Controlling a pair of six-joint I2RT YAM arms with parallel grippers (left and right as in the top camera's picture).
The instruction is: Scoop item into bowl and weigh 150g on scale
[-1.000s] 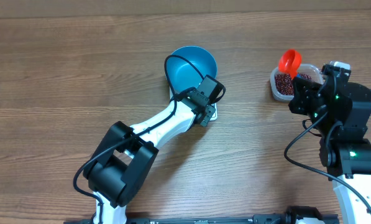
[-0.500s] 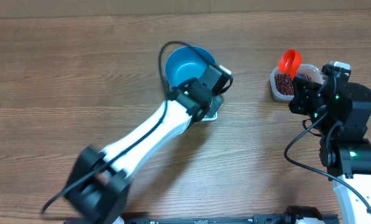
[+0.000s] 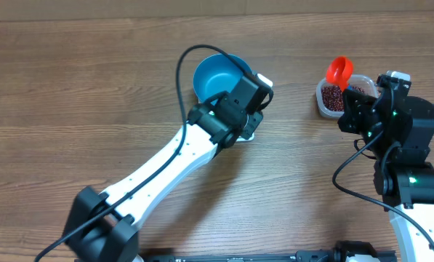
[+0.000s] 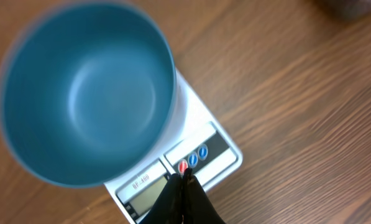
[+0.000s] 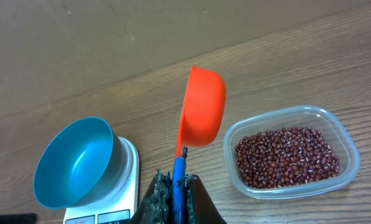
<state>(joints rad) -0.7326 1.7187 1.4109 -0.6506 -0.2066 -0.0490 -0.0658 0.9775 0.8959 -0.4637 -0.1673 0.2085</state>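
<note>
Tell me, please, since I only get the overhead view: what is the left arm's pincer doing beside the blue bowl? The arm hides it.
Observer: In the left wrist view the left pincer is shut, its tips in line with the red button on the scale. Whether they touch it I cannot tell.
Operator: Is the bowl empty all the way down?
Observer: Yes. That same view looks straight into the bowl: bare blue bottom, nothing in it.
Operator: How is the red scoop held?
Observer: The right wrist view shows the right pincer shut on the red scoop by its thin blue handle.
</note>
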